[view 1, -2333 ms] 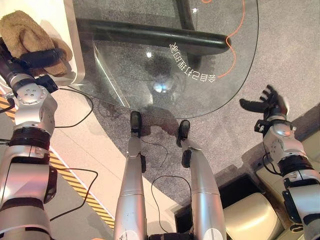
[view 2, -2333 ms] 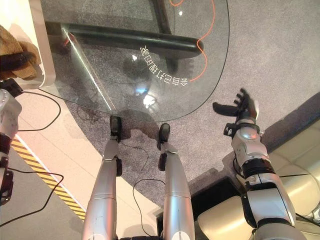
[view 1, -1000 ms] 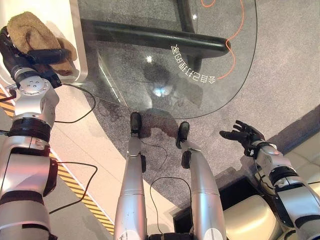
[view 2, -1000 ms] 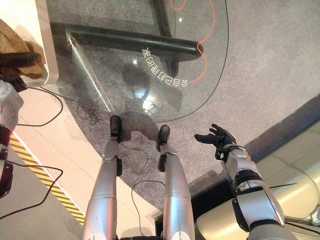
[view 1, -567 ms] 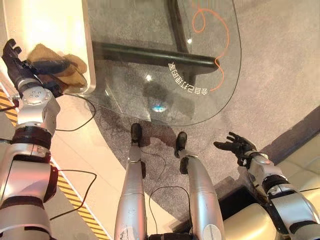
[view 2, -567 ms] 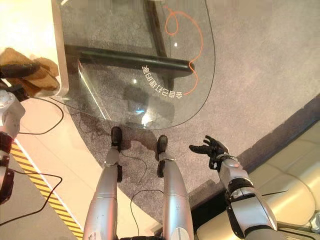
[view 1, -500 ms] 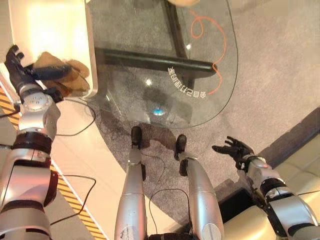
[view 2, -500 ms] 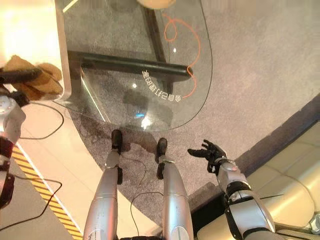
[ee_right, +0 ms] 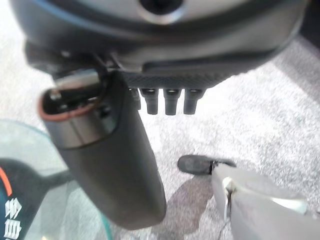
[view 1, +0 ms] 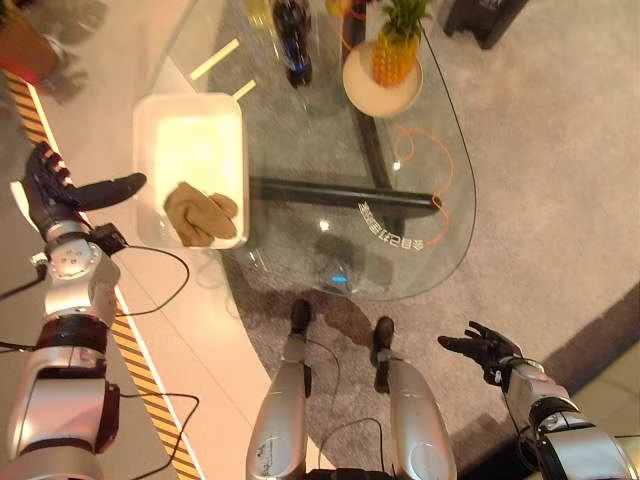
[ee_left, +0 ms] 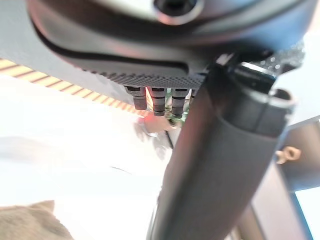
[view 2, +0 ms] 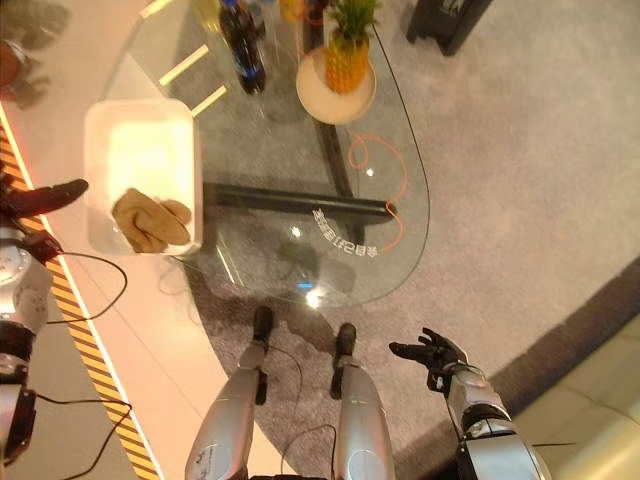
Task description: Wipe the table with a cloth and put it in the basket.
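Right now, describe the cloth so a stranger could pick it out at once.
Start at the glass table; at its left end sits a white rectangular basket. The cloth is the crumpled tan-brown lump in the basket's near part, the sole thing in it, unlike the pineapple and bottle standing on the glass.

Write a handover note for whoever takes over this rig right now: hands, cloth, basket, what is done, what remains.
Left hand: open, holding nothing, just outside the white basket.
Right hand: open, idle, high over the carpet, off the glass table.
Cloth: brown, crumpled, lying in the basket's near end.
Done: cloth is in the basket.
Left: apparently nothing; whether the table was wiped cannot be judged from this moment.
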